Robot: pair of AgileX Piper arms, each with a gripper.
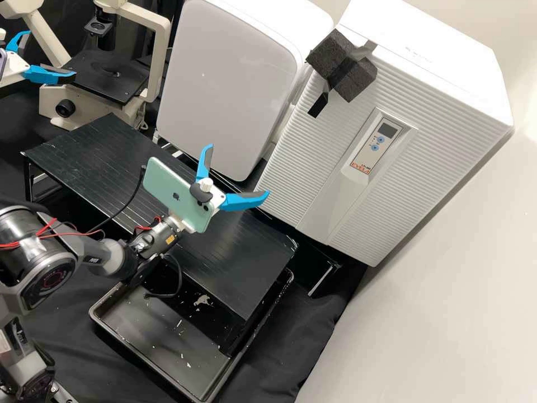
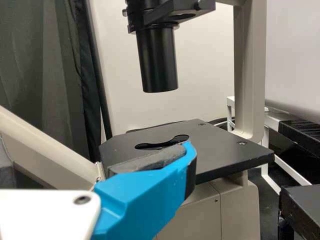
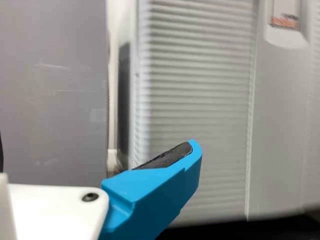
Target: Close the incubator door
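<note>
The white incubator (image 1: 417, 61) has a ribbed front door (image 1: 305, 168), which looks flush with the body; black foam (image 1: 347, 64) is taped at its upper edge. My right gripper (image 1: 238, 170) is open and empty, low in front of the machines, its lower finger near the door's lower left corner. In the right wrist view one blue finger of the right gripper (image 3: 155, 192) shows before the ribbed door (image 3: 200, 100). At the upper left, my left gripper (image 1: 51, 53) is open and empty beside the microscope; the left wrist view has one finger of the left gripper (image 2: 150, 192) before the stage.
A white box with a smooth grey front (image 1: 229, 84) stands left of the incubator. A black ribbed platform (image 1: 240, 240) lies under the right gripper, above a dark tray (image 1: 162, 372). The microscope (image 1: 159, 61) is at the upper left. A pale wall (image 1: 447, 302) borders the right side.
</note>
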